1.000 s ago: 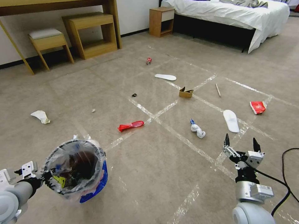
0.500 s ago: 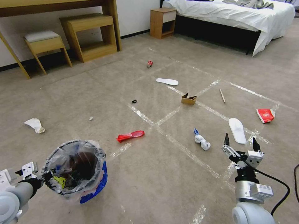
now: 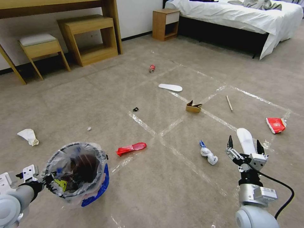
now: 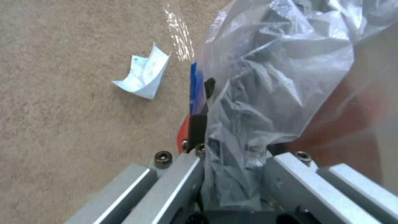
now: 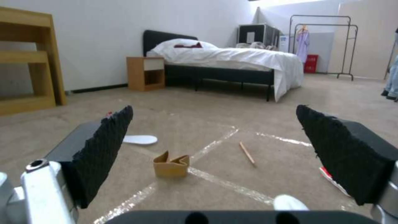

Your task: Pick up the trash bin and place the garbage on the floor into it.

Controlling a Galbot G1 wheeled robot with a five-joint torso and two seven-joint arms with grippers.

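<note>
The left claw point(image 3: 47, 183) is clamped on the near rim of the bin point(image 3: 77, 169), pinching the clear liner point(image 4: 265, 93) against the wall and holding the bin off the floor point(image 3: 158, 190). Some litter already lies inside. Ahead of that claw and off to its left lies a crumpled paper point(image 3: 28, 136); ahead to its right lies a red wrapper point(image 3: 131, 148), stretched roughly crosswise.

Between the two claws, closer to the right one, sits a white twisted wad point(image 3: 208, 155) with a blue tip. The right claw point(image 3: 244, 146) is raised with its fingers spread wide apart and nothing between them. Just ahead of it lies a white insole point(image 3: 245, 139), its long axis running away from the claw, its near end between the fingertips as the head camera sees it. The right arm is clearly the nearer one to it. Farther ahead lie a cardboard piece point(image 5: 171, 166), a stick point(image 5: 247, 153) and a second insole point(image 5: 140, 139); a red packet point(image 3: 276, 124) lies ahead to the right
</note>
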